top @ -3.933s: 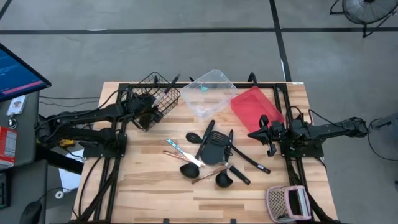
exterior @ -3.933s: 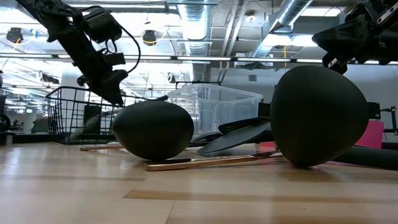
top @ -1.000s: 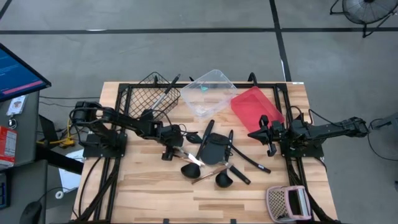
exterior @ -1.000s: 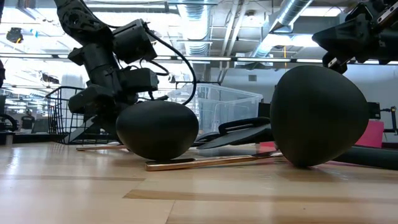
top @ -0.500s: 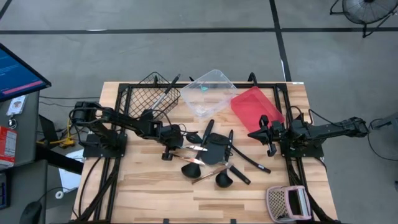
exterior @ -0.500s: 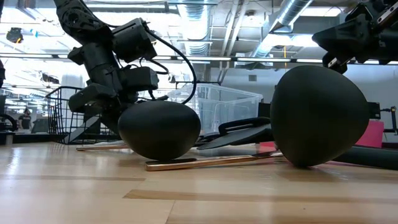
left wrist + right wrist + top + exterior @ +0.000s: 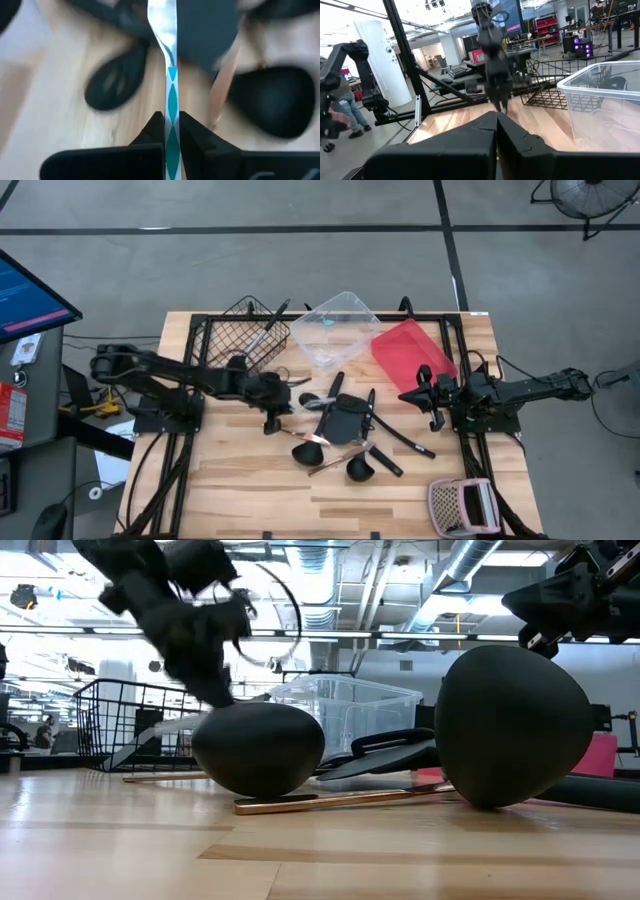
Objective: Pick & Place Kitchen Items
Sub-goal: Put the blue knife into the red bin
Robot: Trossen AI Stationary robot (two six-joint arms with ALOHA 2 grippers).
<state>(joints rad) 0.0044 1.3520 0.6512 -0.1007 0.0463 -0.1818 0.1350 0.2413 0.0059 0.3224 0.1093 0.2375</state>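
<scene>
1. The kitchen items (image 7: 345,430) are seen heaped near the middle of the worktop (image 7: 230,490): black spatulas, ladles and spoons with thin silver and copper-coloured pieces, overlapping so that single handles are hard to follow in the high view.
2. In the low view most of the heap is hidden behind two black rounded spoon bowls (image 7: 258,748), and only a copper-coloured handle (image 7: 330,801) and part of a spatula are made out between them.
3. The wire basket (image 7: 253,338), the clear tub (image 7: 338,329) and the red tray (image 7: 410,352) are lined along the far edge of the worktop; a utensil handle is seen sticking out of the basket.
4. A pinkish perforated box (image 7: 461,506) is set at the near right corner, partly cut off by the picture's edge.
5. Bare wood is left along the near side and the near left corner of the worktop.
6. The left gripper (image 7: 171,131) is closed on a thin silver utensil with teal diamond marks (image 7: 171,100), held just above the left edge of the heap; it is blurred in the low view.
7. The right gripper (image 7: 428,400) is held closed and empty above the worktop beside the red tray, apart from the heap.
</scene>
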